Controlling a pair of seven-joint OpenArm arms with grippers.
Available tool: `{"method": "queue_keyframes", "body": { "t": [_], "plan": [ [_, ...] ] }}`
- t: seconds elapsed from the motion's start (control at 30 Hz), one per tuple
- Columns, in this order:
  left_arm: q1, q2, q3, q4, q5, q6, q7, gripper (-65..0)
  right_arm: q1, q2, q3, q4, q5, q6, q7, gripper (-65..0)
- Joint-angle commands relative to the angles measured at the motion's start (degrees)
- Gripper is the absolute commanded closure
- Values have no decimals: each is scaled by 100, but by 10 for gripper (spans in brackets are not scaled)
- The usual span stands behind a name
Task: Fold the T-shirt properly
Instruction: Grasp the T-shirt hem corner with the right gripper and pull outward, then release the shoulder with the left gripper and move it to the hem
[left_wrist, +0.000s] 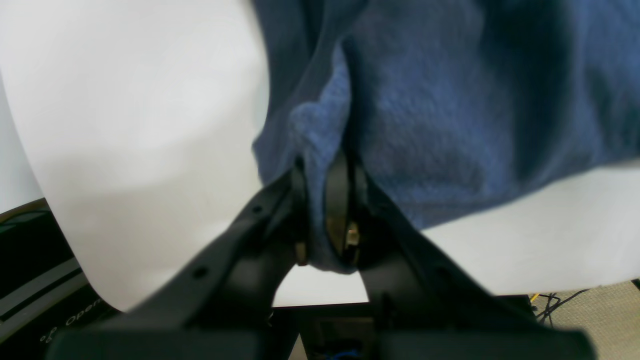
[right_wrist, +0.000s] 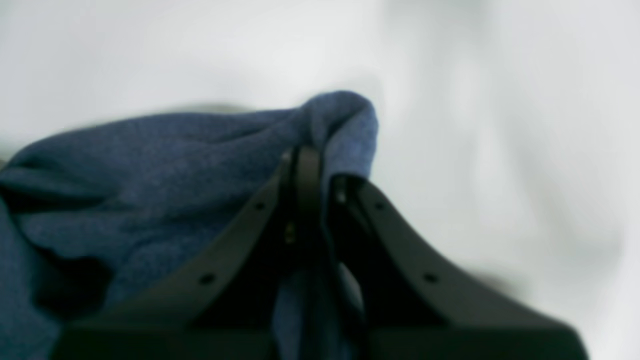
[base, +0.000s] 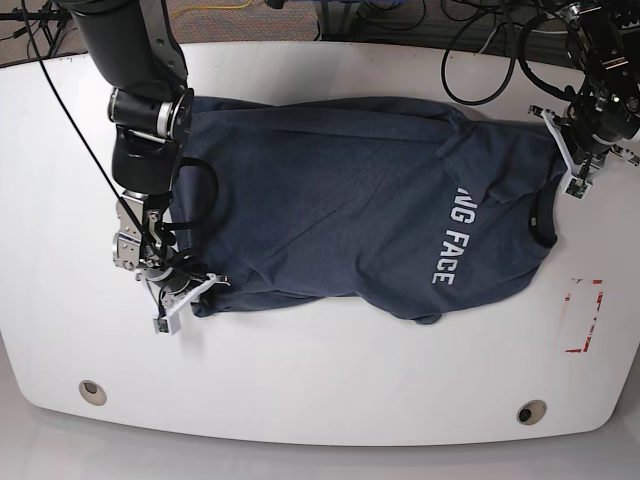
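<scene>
The dark navy T-shirt (base: 350, 200) lies spread across the white table, its white block letters (base: 455, 240) toward the right side. My right gripper (base: 185, 295) is at the shirt's lower left corner. The right wrist view shows that gripper (right_wrist: 322, 167) shut on a bunched fold of the T-shirt (right_wrist: 150, 175), lifted a little off the table. At the shirt's far right edge is my left gripper (base: 572, 165). In the left wrist view this gripper (left_wrist: 322, 172) is shut on a pinch of the T-shirt (left_wrist: 425, 125), with cloth squeezed between the black fingers.
The white table (base: 330, 370) has two small round holes (base: 92, 390) near its front edge and a red marked rectangle (base: 583, 315) at the right. Black cables (base: 480, 40) run along the back edge. My right arm's thick black links (base: 140, 70) stand over the table's back left.
</scene>
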Motion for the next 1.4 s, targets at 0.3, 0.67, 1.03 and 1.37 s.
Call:
{"method": "queue_keyframes", "body": {
  "t": [0.3, 0.67, 1.03, 1.37],
  "plan": [
    [147, -88, -292, 120, -8, -3, -14, 0, 305, 591, 6, 164, 59, -17, 121, 0],
    [270, -79, -565, 120, -8, -3, -14, 0, 209, 740, 15, 164, 59, -8, 121, 0],
    [-196, 149, -582, 164, -17, -3, 223, -239, 50, 653, 15, 164, 68, -8, 139, 0],
    [-688, 158, -556, 173, -571, -3, 891, -397, -46, 512, 15, 164, 68, -8, 139, 0]
  ]
}}
